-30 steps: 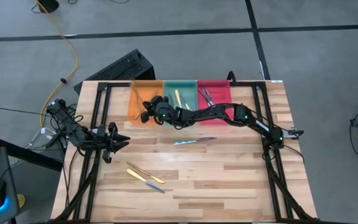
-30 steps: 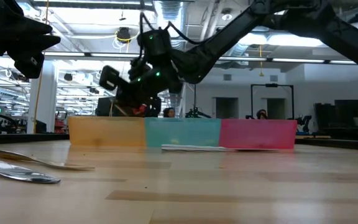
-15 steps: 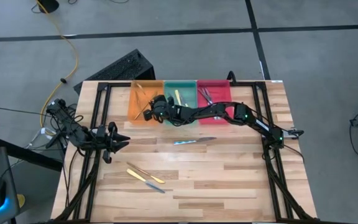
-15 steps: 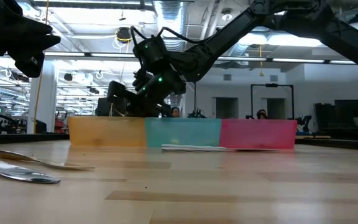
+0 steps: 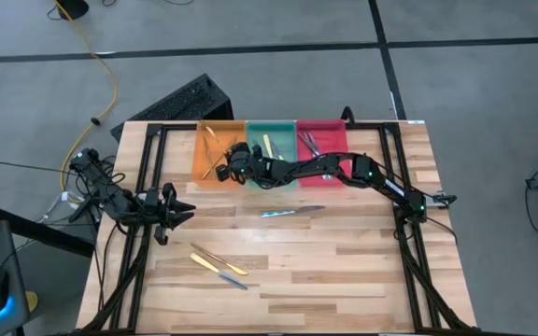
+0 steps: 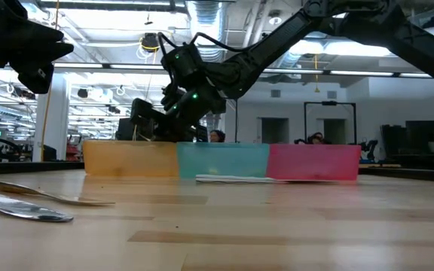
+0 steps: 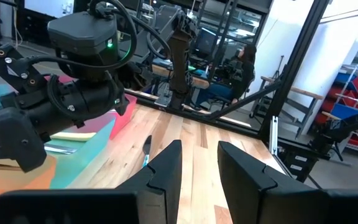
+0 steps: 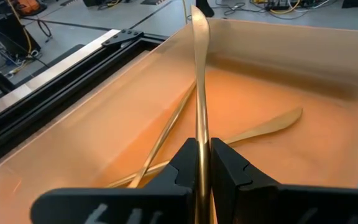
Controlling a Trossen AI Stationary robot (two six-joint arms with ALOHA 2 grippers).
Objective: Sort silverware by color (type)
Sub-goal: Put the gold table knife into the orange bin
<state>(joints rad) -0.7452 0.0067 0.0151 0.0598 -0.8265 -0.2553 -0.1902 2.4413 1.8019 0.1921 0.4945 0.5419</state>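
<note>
My right gripper (image 8: 202, 163) reaches from the table's right over the orange tray (image 5: 215, 147) at the far edge and is shut on a thin bronze-gold utensil (image 8: 199, 74). Two more bronze-gold utensils (image 8: 166, 134) lie crossed on that tray's floor. In the low view this gripper (image 6: 148, 120) hangs just above the orange tray's wall. My left gripper (image 5: 181, 211) waits open near the table's left edge, touching nothing. A silver knife with a bluish handle (image 5: 290, 212) lies mid-table. A gold utensil and a yellow-handled knife with a bluish blade (image 5: 219, 263) lie together toward the near left. My right gripper pinches the bronze-gold utensil's handle (image 8: 201, 146) between its two fingers. The utensil runs straight out ahead, along the fingers, not across them. The fingers come slanting down from the table's right. The utensil's free end (image 8: 197, 22) reaches past the tray's far-left wall, above the two utensils below.
The green tray (image 5: 271, 142) holds yellow-handled pieces and the red tray (image 5: 321, 142) silver ones; both stand right of the orange tray. My right arm (image 5: 344, 173) lies across the front of these trays. Bare wood (image 5: 344, 271) spreads over the near right.
My right gripper has moved down over the orange tray, carrying the bronze-gold utensil. In the last half second it has kept nearly still. My left arm has not moved.
</note>
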